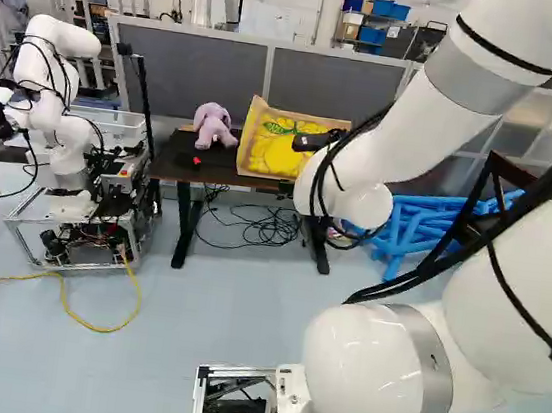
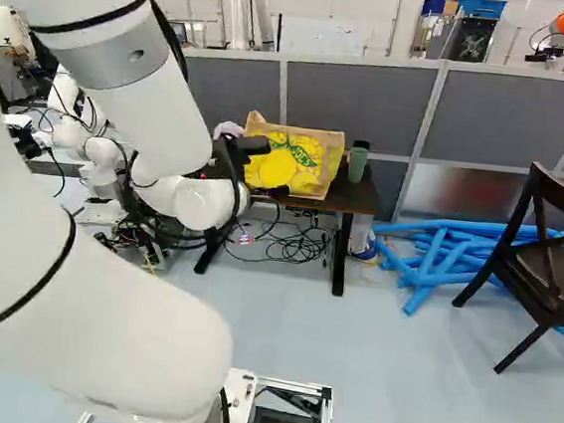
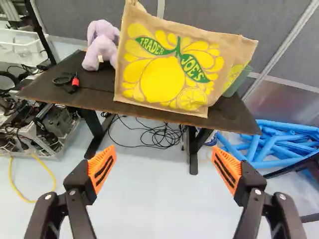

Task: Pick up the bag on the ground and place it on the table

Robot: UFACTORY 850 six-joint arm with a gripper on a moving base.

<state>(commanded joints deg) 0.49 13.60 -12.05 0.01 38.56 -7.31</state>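
Note:
The gripper (image 2: 274, 191) is mostly hidden behind the arm's wrist in the right base view. Seen from the wrist, the gripper (image 3: 163, 167) stands wide open, its orange pads far apart and only floor showing between them. The tan bag (image 3: 164, 69) with yellow lemons is upright on the dark table (image 3: 60, 99), ahead of the fingers and apart from them. The same bag (image 1: 293, 148) shows beyond the arm in the left base view, on the same table (image 1: 165, 165).
A purple plush toy (image 3: 101, 45) and red-and-black scissors (image 3: 70, 82) lie beside the bag; a green cup (image 2: 358, 163) stands on its other side. Cables (image 3: 154, 135) hang beneath. Blue tubes (image 2: 438, 257) and a dark chair (image 2: 546, 267) are right. Another robot (image 1: 54, 89) stands left.

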